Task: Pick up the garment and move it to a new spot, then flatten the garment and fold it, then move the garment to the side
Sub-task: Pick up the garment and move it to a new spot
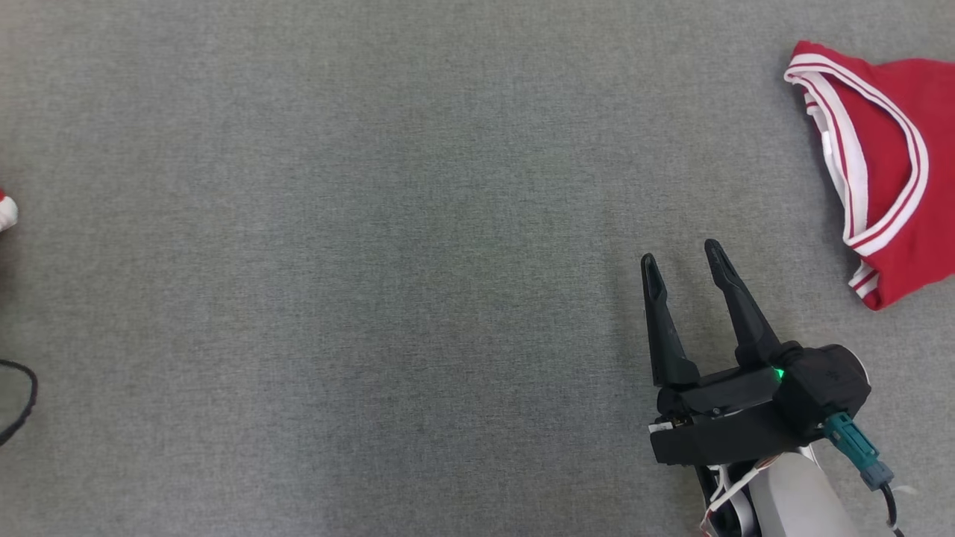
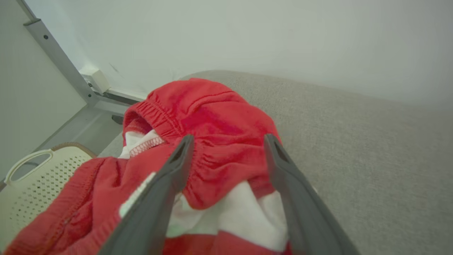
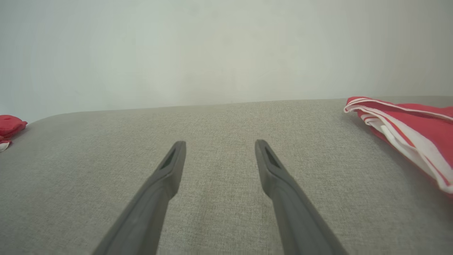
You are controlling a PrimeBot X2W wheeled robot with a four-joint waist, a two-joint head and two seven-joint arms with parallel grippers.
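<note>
A crumpled red garment with white lining lies bunched at the table's left end; a sliver of the garment shows at the head view's left edge. My left gripper is open, its two fingers straddling a raised fold of this cloth without pinching it. A second red garment with white striped trim lies flat at the far right. My right gripper hovers open and empty over bare table to the lower left of it, and the right gripper points along the table in its wrist view.
The grey fabric table stretches wide between the two garments. A cream perforated basket stands below the table's left end. A black cable loops in at the left edge. A pale wall rises behind the table.
</note>
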